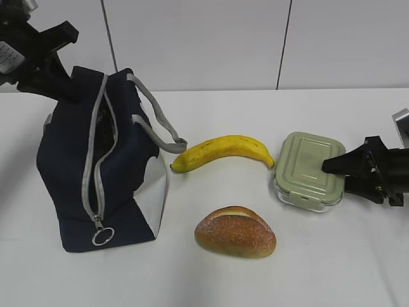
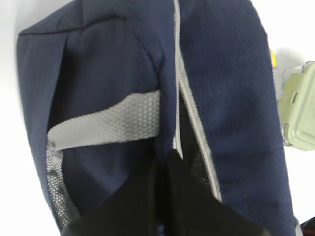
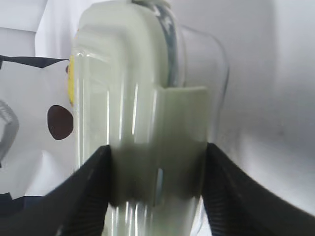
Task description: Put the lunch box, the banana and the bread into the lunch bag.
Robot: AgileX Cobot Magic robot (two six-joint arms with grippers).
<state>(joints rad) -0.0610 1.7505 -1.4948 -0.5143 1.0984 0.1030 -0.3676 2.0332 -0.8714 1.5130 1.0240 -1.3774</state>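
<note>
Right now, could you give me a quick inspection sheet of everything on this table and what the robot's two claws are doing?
Surface: white table, bare around the items.
Job's things: lunch bag upright, zipper partly open; banana, bread and lunch box outside it.
Clutter: nothing seen.
Grippers: left gripper at the bag's top, shut on the fabric; right gripper with fingers either side of the lunch box.
Cables: nothing seen.
Surroundings: pale wall panels.
</note>
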